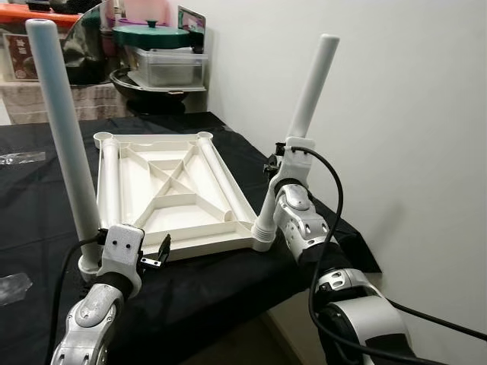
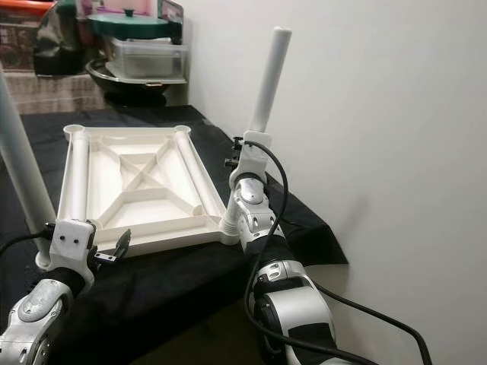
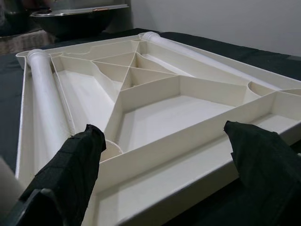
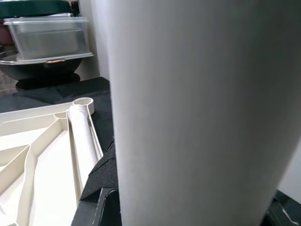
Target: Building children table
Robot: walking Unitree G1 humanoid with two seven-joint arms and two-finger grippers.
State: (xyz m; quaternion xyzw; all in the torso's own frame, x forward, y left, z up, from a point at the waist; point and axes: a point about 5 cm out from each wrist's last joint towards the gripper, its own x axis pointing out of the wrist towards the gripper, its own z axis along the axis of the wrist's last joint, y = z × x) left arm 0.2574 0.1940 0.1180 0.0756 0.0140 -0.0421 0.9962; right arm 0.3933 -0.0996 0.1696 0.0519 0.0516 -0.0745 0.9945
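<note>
- The cream plastic tabletop [image 1: 171, 190] lies upside down on the bench [image 1: 46, 167], which is draped in black cloth; its ribbed underside with crossing diagonal braces faces up.
- Two pale legs stand upright in its near corner sockets: the left leg [image 1: 65, 137] at about 8 o'clock of the tabletop, the right leg [image 1: 308, 99] at about 4 o'clock, leaning slightly away toward the wall [image 1: 380, 91].
- Two more legs lie flat inside the tabletop, one stored leg [image 3: 44, 103] along the left side rail, the other spare leg [image 1: 217, 179] along the right rail, running from near edge to far edge.
- The left gripper [image 1: 156, 252] sits just at the near edge of the tabletop, beside the base of the left leg; in the left wrist view its black fingers [image 3: 70, 174] are spread wide apart, holding nothing, with the tabletop's rim between them.
- The right gripper [image 1: 283, 161] is up against the right leg partway up its shaft; the right wrist view has the leg pressed close before the lens, with a black finger edge beside it, so the fingers look clenched around the leg.
- At 12 o'clock, beyond the bench, a clear lidded container [image 1: 167, 67] rests on a dark bowl [image 1: 148, 87], with a green lid [image 1: 152, 34] behind.
</note>
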